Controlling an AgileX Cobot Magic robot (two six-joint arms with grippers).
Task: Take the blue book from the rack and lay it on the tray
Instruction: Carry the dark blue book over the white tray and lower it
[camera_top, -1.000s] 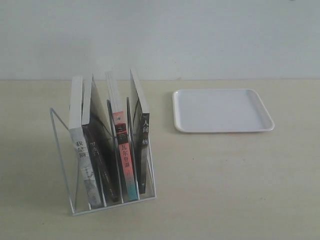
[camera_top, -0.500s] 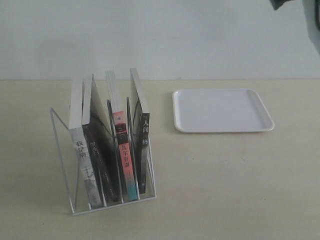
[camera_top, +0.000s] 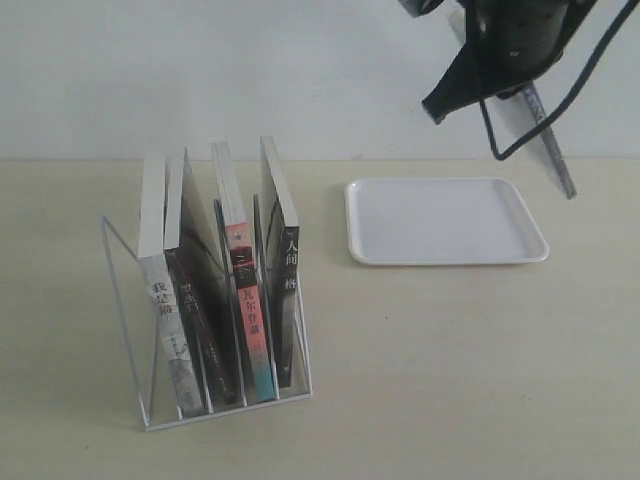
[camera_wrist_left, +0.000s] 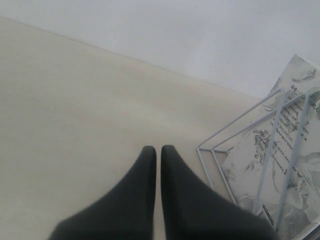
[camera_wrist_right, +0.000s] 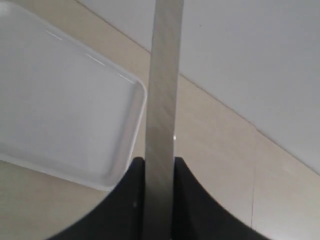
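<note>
**Risk note: book held edge-on over the tray's corner**

The right gripper (camera_wrist_right: 159, 162) was clamped on a thin flat slab seen edge-on. I judged it to be the blue book (camera_top: 551, 142), though neither view showed the cover. It hung tilted, sloping down to the right, with its lower end near the far right corner of the tray (camera_top: 450, 262) and not touching it. The left gripper (camera_wrist_left: 158, 155) had its fingers pressed together on nothing, over the table (camera_top: 450, 380) beside the left end of the rack (camera_top: 118, 300). The rack held four other books (camera_top: 245, 300).

Risks, as judged:
- The pinch took only one margin of the book. Its weight hung off that margin, so it could pivot or slide out during a turn.
- If let go upright, it would land on its edge and topple, possibly over the right rim onto the table.
- The book sat off the tray's middle. It needed shifting left and nearer, then laying flat before release.
</note>
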